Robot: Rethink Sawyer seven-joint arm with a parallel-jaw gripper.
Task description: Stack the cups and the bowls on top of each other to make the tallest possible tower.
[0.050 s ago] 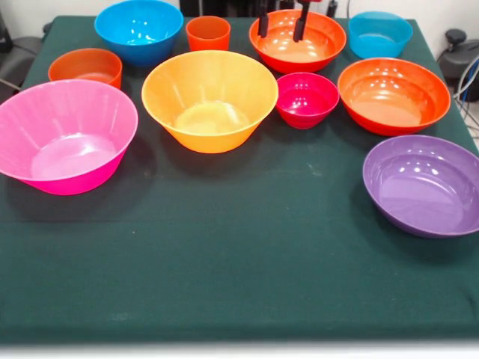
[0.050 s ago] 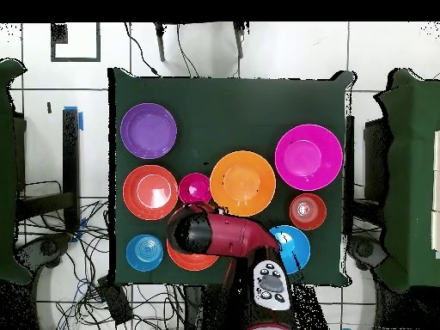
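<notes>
**Nothing stacked yet — choosing a first piece**

I am starting out: every vessel is sitting alone on the table (image 1: 224,247). Left to right, the pink bowl (image 1: 66,134), yellow-orange bowl (image 1: 209,99) — my tower's base — and cup (image 1: 208,33) are waiting. My tool (image 1: 282,26) is hanging over the far orange-red bowl (image 1: 298,39), fingers apart, empty. Next I need to descend onto a rim.

No readable text, label, brand, number or sign anywhere in either view.
</notes>
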